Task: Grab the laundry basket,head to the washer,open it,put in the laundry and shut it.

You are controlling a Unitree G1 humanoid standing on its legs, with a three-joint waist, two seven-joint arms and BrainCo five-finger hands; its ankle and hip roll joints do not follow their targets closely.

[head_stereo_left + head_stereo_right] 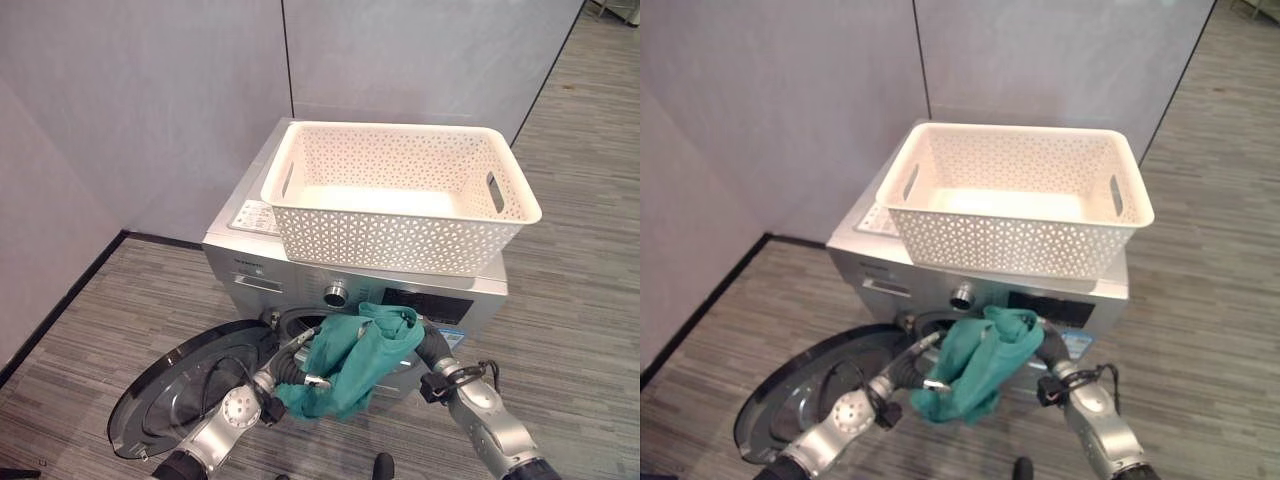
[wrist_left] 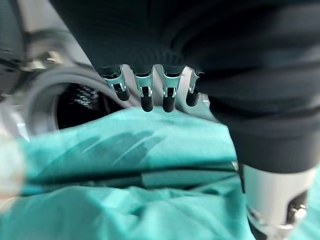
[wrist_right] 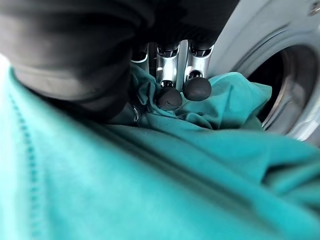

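While my right hand [image 3: 172,75] curls its fingers [image 3: 170,97] into a fold of the green cloth [image 1: 355,360], pinching it from the side nearer the washer's right edge, my left hand [image 2: 150,85] sits on the other side of the same cloth. In my left wrist view the fingers [image 2: 146,97] of that hand hang bent over the top of the cloth with their dark tips just above it, and I cannot tell from there whether they truly clasp it. From my head, the left hand's palm is hidden behind the bunched cloth, so its hold stays unclear.

The cloth hangs between my two hands as a loose bundle, directly in front of the round opening [image 2: 75,102] of the washer [image 1: 250,255], with its upper end at the rim of the opening and its lower end drooping below my wrists. It is not inside the drum.

The washer's round door [image 1: 190,385] stands swung wide open to my left, low over the striped grey floor [image 1: 580,300]. On top of the washer rests the white perforated basket [image 1: 400,235], upright, its front wall overhanging the control panel slightly. Behind the washer stand pale grey wall panels [image 1: 150,100].
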